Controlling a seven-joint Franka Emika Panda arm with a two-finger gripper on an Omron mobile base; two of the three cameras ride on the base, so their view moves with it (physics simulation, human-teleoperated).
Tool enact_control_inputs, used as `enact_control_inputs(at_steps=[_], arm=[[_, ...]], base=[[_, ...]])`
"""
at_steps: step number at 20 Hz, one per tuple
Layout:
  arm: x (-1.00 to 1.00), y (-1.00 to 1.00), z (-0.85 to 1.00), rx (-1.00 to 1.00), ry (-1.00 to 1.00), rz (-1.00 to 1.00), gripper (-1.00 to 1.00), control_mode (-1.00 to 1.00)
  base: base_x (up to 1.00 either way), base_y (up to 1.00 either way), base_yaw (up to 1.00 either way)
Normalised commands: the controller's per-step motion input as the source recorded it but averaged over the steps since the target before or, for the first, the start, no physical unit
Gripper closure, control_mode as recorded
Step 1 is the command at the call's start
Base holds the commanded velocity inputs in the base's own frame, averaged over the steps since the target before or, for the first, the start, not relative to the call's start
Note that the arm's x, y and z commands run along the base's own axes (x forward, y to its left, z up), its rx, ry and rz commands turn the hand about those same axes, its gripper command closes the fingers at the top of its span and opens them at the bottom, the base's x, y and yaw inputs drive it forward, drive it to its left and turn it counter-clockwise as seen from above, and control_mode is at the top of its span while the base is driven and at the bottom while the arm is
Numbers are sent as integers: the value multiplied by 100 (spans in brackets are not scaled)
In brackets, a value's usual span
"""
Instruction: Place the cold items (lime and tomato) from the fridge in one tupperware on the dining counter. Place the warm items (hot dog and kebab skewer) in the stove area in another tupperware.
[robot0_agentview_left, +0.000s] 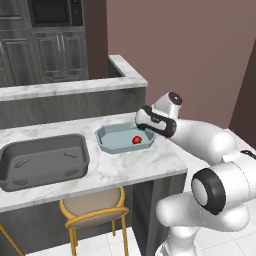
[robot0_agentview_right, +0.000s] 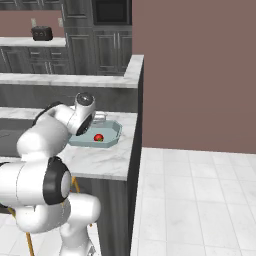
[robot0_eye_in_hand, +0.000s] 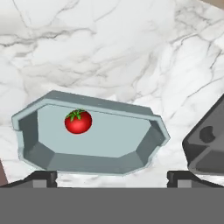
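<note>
1. The tomato (robot0_eye_in_hand: 78, 121) lies inside a pale blue-grey tupperware (robot0_eye_in_hand: 144, 151), on its floor near one end wall, with its green stem cap sideways. In the left base view the tomato (robot0_agentview_left: 136, 140) sits toward the right end of the tupperware (robot0_agentview_left: 112, 145); in the right base view the tomato (robot0_agentview_right: 98, 137) shows as a red spot in the tupperware (robot0_agentview_right: 113, 136).
2. The tupperware is an open tray with cut corners. It rests flat on the white marble counter (robot0_agentview_left: 140, 167), close to the counter's end nearest the brown wall.
3. A second tupperware (robot0_agentview_left: 45, 162), dark grey and larger, stands on the same counter, apart from the pale one. Its corner (robot0_eye_in_hand: 205, 144) shows beside the pale tray in the hand view.
4. The tool (robot0_eye_in_hand: 112, 179) hangs above the pale tupperware, looking down into it. Its two dark fingertips (robot0_eye_in_hand: 41, 178) stand wide apart with nothing between them, so it is released and not touching the tomato. In the left base view the tool itself shows below the wrist.
5. A yellow-framed stool (robot0_agentview_left: 95, 212) with a tan seat stands under the counter's edge.
6. Beyond the counter rises a higher marble ledge (robot0_agentview_left: 75, 87), and behind it dark grey cabinets (robot0_agentview_left: 50, 55).
</note>
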Motion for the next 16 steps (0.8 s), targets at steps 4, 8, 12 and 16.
enact_control_inputs(at_steps=[4, 8, 12, 16], arm=[[-100, -4, -7, 0, -10, -24, -100, -100], [-100, -17, 0, -8, -10, -24, -100, -100], [-100, -31, 0, -21, 0, -29, -100, -100], [-78, -47, -8, -13, 5, -23, -100, -100]], base=[[0, 0, 0], [0, 0, 0], [0, 0, 0], [0, 0, 0]])
